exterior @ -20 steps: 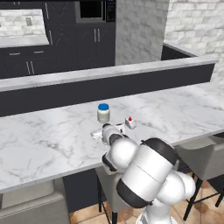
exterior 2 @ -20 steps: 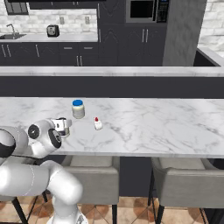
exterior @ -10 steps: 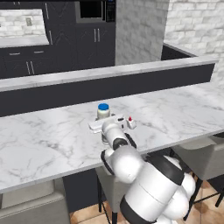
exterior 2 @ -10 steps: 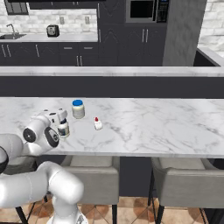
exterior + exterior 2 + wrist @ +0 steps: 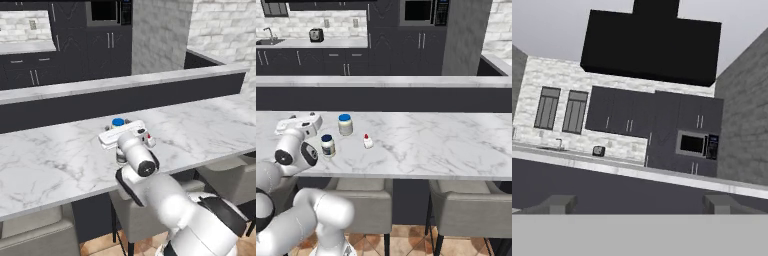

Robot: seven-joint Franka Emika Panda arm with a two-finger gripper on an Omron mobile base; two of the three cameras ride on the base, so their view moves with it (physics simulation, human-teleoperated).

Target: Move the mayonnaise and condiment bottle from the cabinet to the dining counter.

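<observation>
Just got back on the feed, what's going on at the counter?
The mayonnaise stands on the dining counter, apart from the open, empty end effector lifted beside it. A wider cream jar and a small red-capped bottle stand nearby on the same slab. The hand view looks across at the far kitchen.

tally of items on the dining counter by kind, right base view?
Jars: 2, the mayonnaise and a wider blue-lidded jar
Bottles: 1, the condiment bottle, standing up
Total: 3
</observation>
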